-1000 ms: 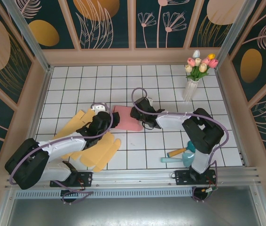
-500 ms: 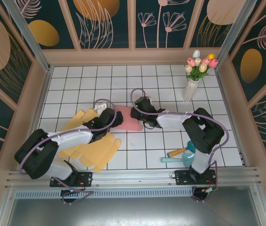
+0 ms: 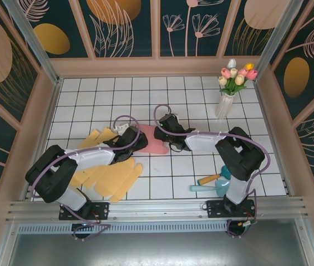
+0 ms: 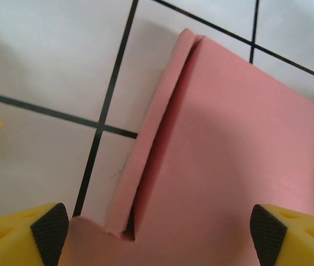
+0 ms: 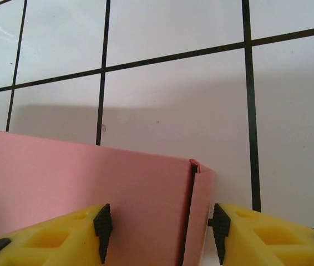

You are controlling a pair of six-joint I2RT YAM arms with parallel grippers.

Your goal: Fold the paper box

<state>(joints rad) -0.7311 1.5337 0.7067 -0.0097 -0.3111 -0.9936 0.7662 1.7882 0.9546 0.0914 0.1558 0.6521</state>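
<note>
While the pink paper box [image 4: 229, 166] lay flat on the tiled table [image 4: 46, 66], it filled the gap between the wide-spread fingers of the left gripper [image 4: 158, 233], its near edge cut off below them. The right gripper [image 5: 160, 230], jaws likewise apart, straddled the box's folded corner; whether its pads touched the paper was hard to tell.

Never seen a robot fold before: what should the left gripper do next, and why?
Probably lower and close on the raised flap of the box: the left gripper hangs open right above it, and the right gripper sits at the opposite edge.
</note>
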